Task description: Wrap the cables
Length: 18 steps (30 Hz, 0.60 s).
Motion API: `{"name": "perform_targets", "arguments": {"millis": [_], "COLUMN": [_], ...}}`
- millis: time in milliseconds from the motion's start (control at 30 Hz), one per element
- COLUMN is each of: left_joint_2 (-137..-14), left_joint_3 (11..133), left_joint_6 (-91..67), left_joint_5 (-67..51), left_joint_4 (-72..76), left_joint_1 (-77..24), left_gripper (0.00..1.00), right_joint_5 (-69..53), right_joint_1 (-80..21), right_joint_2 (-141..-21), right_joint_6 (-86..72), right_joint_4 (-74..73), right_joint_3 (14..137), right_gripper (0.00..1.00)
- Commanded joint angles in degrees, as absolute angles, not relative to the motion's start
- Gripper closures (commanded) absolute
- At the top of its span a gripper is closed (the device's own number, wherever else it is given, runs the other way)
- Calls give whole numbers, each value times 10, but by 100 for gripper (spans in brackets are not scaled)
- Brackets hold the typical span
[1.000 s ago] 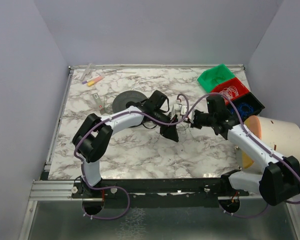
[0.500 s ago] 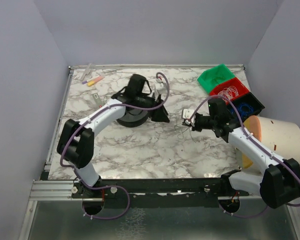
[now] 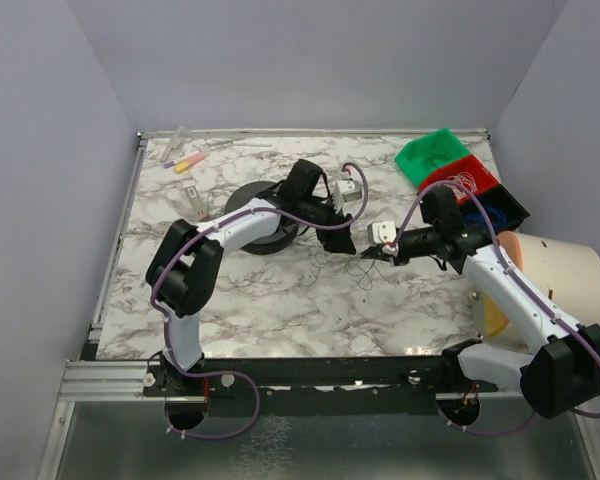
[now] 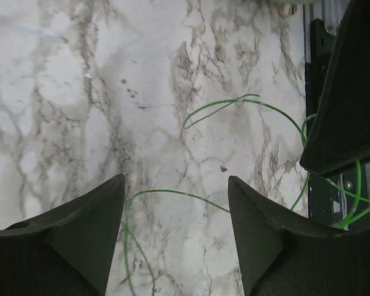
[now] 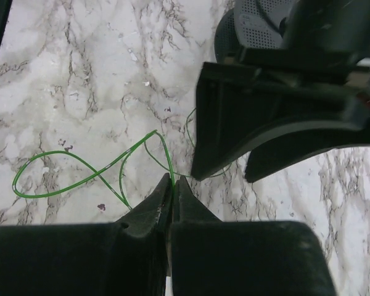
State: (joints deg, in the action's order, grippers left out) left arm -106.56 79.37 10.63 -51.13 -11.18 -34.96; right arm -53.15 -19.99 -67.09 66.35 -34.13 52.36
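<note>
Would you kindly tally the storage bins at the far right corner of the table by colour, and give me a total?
Green bin: 1
Red bin: 1
Black bin: 1
Total: 3

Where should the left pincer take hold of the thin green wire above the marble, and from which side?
The strand of the green wire hanging in the air ahead of the fingers of the open left pincer. Come in from the left, nearly level, jaws across the strand: it is hair-thin and held up off the table, and the right pincer seems to pinch it further along.
</note>
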Motion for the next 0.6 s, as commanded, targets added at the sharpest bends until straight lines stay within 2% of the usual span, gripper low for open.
{"name": "perform_targets", "arguments": {"millis": [0, 567], "left_joint_2": [-1092, -1056], "left_joint_3": [805, 753], "left_joint_6": [132, 191], "left_joint_5": [-511, -584], "left_joint_4": [-131, -184], "left_joint_1": [-378, -389], "left_gripper": [31, 30], "right_joint_5": [-547, -479], "right_joint_1": [-185, -154], "right_joint_2": [-650, -615], "right_joint_6": [664, 610], "right_joint_4": [-361, -272], "right_joint_3": [532, 494], "right_gripper": [100, 100]}}
